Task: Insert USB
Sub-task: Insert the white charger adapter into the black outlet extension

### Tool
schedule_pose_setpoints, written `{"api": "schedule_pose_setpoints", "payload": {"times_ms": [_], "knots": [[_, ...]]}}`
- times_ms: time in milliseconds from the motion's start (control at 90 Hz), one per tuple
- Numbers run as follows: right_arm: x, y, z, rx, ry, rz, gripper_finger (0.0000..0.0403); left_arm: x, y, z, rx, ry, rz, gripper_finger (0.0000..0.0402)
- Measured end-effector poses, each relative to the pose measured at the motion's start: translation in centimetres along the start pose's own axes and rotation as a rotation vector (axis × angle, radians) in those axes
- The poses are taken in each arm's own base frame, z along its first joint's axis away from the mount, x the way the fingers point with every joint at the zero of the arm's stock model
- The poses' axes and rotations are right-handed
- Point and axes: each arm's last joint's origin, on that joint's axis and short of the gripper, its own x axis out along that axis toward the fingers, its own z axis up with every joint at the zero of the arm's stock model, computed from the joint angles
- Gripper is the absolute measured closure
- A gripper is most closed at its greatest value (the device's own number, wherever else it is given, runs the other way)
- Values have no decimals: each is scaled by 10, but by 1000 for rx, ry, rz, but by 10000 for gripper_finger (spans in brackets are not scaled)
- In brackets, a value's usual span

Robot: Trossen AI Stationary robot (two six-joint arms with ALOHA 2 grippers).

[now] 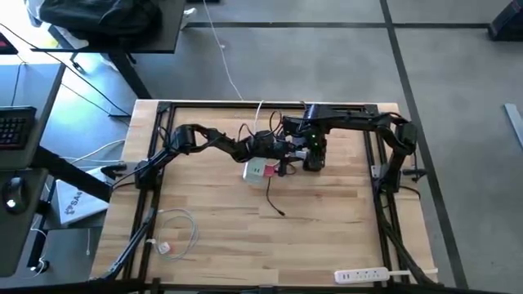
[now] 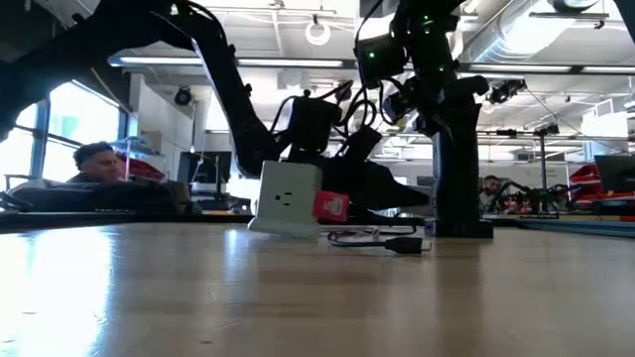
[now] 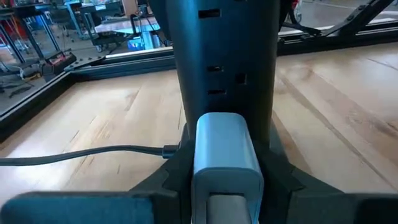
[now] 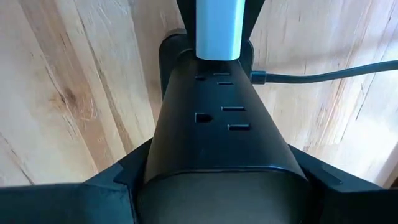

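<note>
Both arms meet over the middle of the bench (image 1: 327, 237), each pinching something.

The left pincer (image 1: 263, 163) is clamped on a small light-grey USB plug; the white charger cube (image 2: 286, 198) stands on the wood. The red-pink USB (image 2: 331, 206) sits against the cube's side, its thin black cable (image 1: 273, 202) trailing over the bench. The right pincer (image 1: 313, 157) grips a tall dark block (image 2: 458, 149) standing upright on the bench beside the cube. A white power strip (image 1: 360, 276) lies at the near edge.
</note>
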Motion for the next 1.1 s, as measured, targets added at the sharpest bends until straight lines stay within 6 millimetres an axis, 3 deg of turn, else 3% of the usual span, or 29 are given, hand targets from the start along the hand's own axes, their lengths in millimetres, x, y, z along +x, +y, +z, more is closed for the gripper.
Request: {"api": "schedule_pose_setpoints", "payload": {"times_ms": [667, 944, 1100], "knots": [[-3, 0, -2, 9, -6, -6, 177, -8, 15, 18, -45, 12, -39, 309], [-2, 0, -6, 14, 39, -4, 177, 15, 15, 15, -1, -14, -46, 309], [-2, 1, -7, 11, 53, -6, 177, 18, 14, 17, 11, -17, -46, 309]]}}
